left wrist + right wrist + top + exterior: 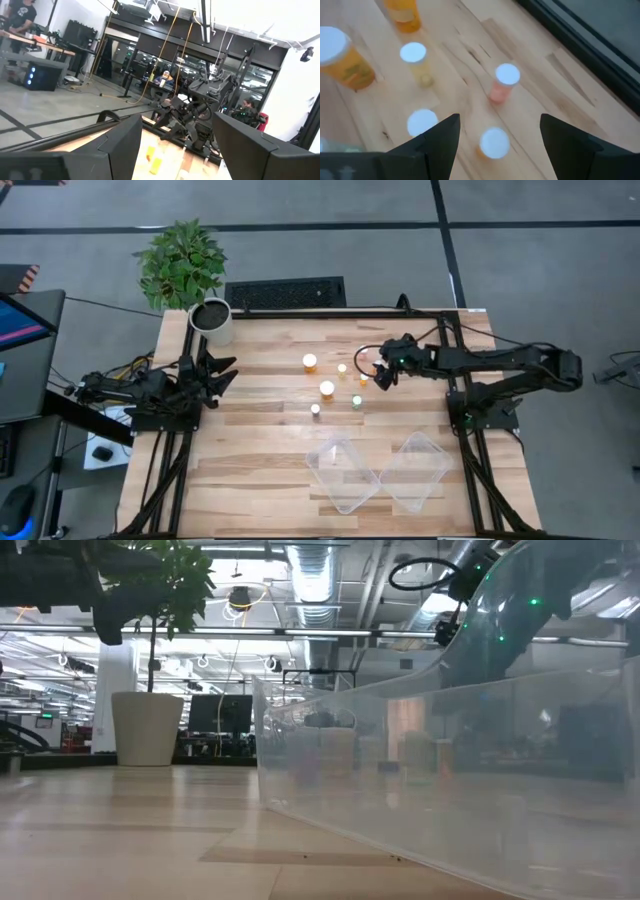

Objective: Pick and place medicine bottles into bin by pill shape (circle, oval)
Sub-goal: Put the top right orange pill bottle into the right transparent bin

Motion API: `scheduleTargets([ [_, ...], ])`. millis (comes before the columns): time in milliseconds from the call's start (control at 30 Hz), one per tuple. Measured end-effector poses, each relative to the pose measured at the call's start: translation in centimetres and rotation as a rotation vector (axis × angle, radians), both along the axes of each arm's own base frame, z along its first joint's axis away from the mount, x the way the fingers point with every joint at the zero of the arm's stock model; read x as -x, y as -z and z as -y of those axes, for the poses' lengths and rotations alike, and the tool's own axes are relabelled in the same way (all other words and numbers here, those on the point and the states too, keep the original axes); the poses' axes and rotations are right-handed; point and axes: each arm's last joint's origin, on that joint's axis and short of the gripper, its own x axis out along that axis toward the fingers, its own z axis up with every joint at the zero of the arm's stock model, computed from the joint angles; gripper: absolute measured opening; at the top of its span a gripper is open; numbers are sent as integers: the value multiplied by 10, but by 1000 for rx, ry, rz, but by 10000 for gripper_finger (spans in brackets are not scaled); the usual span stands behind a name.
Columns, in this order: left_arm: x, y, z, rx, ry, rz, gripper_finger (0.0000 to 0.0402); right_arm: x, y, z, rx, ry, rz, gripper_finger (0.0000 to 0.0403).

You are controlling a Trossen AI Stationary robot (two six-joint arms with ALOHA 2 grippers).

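Observation:
Several small medicine bottles with white caps stand upright on the wooden table at its middle. They include a larger orange one, another and small ones. My right gripper hovers open above the right end of the group. In the right wrist view a white-capped bottle stands below the gap of my right gripper, untouched. A pink bottle, a yellow one and a large orange one stand beyond. My left gripper waits open at the table's left.
Two clear plastic bins sit side by side near the table's front edge; one bin's wall fills the right part of the low view. A white plant pot with a green plant stands at the far left corner.

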Motion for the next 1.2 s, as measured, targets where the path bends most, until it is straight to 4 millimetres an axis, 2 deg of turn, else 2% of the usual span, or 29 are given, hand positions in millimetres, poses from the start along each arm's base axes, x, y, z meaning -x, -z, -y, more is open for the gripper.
scheduleTargets([
  [100, 0, 1, 0, -2, 0, -10, 235, 2, 4, 1, -1, 9, 19, 286],
  [367, 0, 1, 0, -3, 0, -15, 235, 13, 29, 1, 6, 28, 87, 286],
  [733, 0, 1, 0, -3, -1, -16, 235, 21, 40, 3, 13, 49, 97, 286],
  [1200, -1, 4, 0, -6, -2, -39, 235, 17, 46, 4, -8, 3, 77, 286],
])
